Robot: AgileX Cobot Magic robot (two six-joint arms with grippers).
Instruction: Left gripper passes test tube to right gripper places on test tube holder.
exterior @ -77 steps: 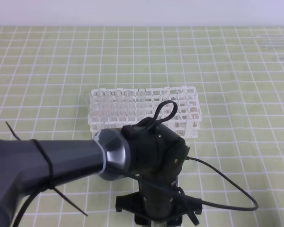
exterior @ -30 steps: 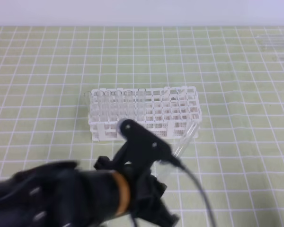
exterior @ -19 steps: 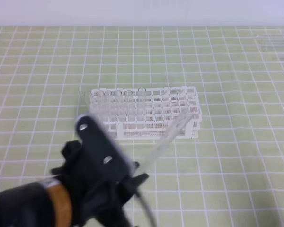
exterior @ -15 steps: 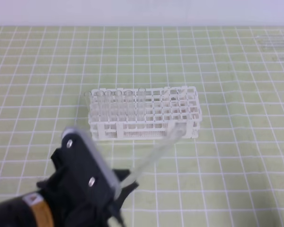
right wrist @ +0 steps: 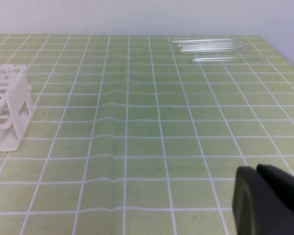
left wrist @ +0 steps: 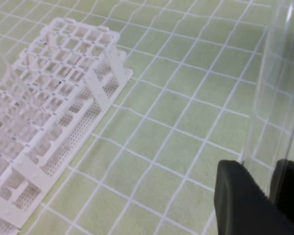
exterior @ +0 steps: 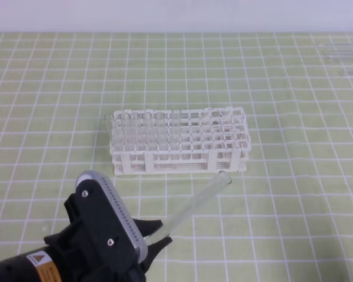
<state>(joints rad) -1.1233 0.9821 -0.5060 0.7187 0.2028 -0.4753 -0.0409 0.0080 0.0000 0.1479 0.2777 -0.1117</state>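
At the lower left of the high view, the left end effector [exterior: 156, 235] is clenched on the lower end of the test tube [exterior: 194, 207], which slants up to the right, its open rim just in front of the white test tube holder [exterior: 179, 141]. Several clear tubes [exterior: 142, 130] stand in the holder's left rows. The right end effector [right wrist: 270, 198] shows only as a dark corner; whether it is released or clenched I cannot tell. Spare tubes [right wrist: 210, 46] lie far back on the green gridded surface [right wrist: 137, 127].

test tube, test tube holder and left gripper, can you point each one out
test tube [exterior: 195, 205], exterior high view, middle of the clear shaft
test tube holder [exterior: 179, 166], exterior high view, lower front rail
left gripper [exterior: 156, 234], exterior high view, between the black fingertips at the tube's lower end
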